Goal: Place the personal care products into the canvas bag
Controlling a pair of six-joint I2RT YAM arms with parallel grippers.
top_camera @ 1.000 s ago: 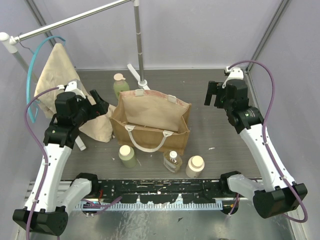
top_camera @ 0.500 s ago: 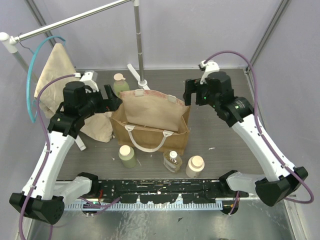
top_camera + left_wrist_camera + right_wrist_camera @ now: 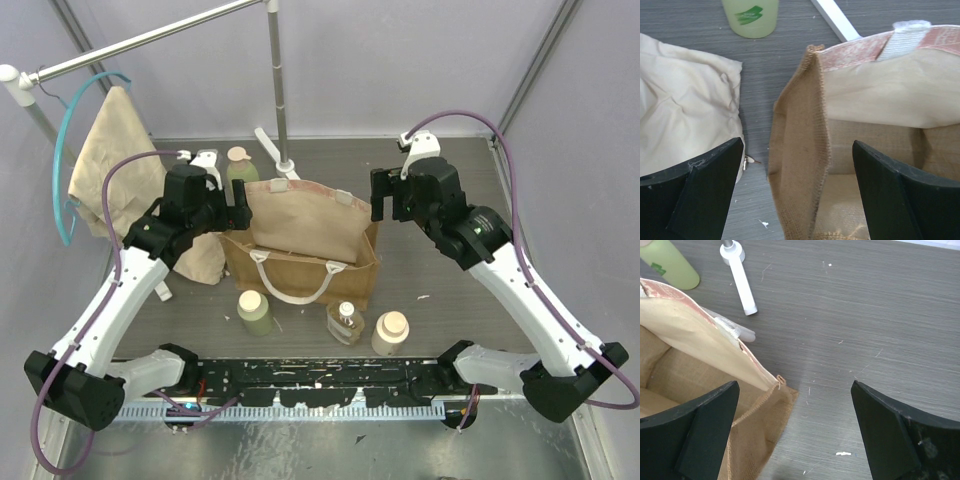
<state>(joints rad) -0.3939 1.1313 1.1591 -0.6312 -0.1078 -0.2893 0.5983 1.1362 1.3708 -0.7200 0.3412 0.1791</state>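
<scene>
The bag (image 3: 300, 235) stands open in the middle of the table (image 3: 450, 260). The left gripper (image 3: 796, 150) is spread wide and holds nothing. It hangs above the bag's left wall, with one finger over the cloth (image 3: 685, 115) and the other over the inside. The right gripper (image 3: 795, 387), also wide apart and empty, hangs above the bag's right rear corner. In front of the bag stand a green bottle (image 3: 254, 312), an amber bottle (image 3: 345, 322) and a cream bottle (image 3: 390, 332). A second green bottle (image 3: 240, 165) stands behind it.
</scene>
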